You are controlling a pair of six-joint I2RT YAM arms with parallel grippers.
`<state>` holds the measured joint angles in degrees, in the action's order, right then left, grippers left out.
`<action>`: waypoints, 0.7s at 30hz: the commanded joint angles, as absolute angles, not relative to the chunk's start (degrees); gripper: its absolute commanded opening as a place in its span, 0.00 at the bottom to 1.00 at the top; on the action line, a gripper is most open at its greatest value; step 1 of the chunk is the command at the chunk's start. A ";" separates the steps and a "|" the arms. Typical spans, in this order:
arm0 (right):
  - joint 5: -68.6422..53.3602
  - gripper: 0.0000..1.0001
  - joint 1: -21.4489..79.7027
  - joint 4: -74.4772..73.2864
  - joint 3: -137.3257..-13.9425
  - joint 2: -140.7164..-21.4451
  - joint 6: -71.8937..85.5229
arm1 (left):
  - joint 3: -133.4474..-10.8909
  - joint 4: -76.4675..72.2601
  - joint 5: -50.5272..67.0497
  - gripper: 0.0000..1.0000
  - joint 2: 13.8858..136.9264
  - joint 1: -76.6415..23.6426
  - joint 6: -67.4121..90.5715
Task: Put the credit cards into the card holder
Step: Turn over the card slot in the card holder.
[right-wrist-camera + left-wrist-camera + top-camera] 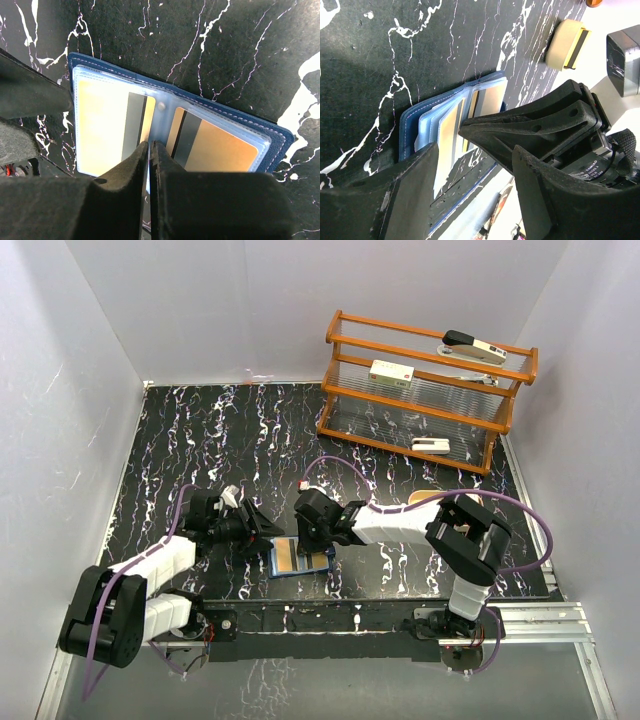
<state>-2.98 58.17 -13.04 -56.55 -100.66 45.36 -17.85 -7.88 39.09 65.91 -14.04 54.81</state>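
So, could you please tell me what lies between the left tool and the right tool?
The open card holder lies between the left tool and the right tool, seen in the top view.

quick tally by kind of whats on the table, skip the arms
card holder: 1
cards showing in its pockets: 2
wooden rack: 1
white devices on the rack: 3
beige tray, partly hidden: 1
total: 8
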 commanded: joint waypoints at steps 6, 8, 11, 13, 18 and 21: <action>-1.67 0.05 58.51 -12.08 -55.05 -101.54 45.26 | -16.39 -11.32 41.48 0.59 66.91 -13.85 56.49; -1.67 0.05 58.53 -12.08 -54.99 -101.37 45.18 | -16.58 -11.34 41.66 0.59 67.48 -13.85 56.36; -1.59 0.05 58.53 -11.62 -54.59 -100.92 45.41 | -16.53 -11.49 41.73 0.60 67.91 -13.80 56.38; -1.63 0.05 58.53 -11.77 -54.64 -101.04 45.32 | -16.73 -11.31 42.09 0.60 68.11 -13.84 56.34; -1.46 0.05 58.65 -11.94 -55.00 -101.47 45.26 | -17.55 -9.64 42.78 0.60 65.39 -13.89 56.36; -1.14 0.05 58.84 -11.91 -55.03 -101.52 45.28 | -18.26 -6.50 41.54 0.61 62.38 -13.89 55.61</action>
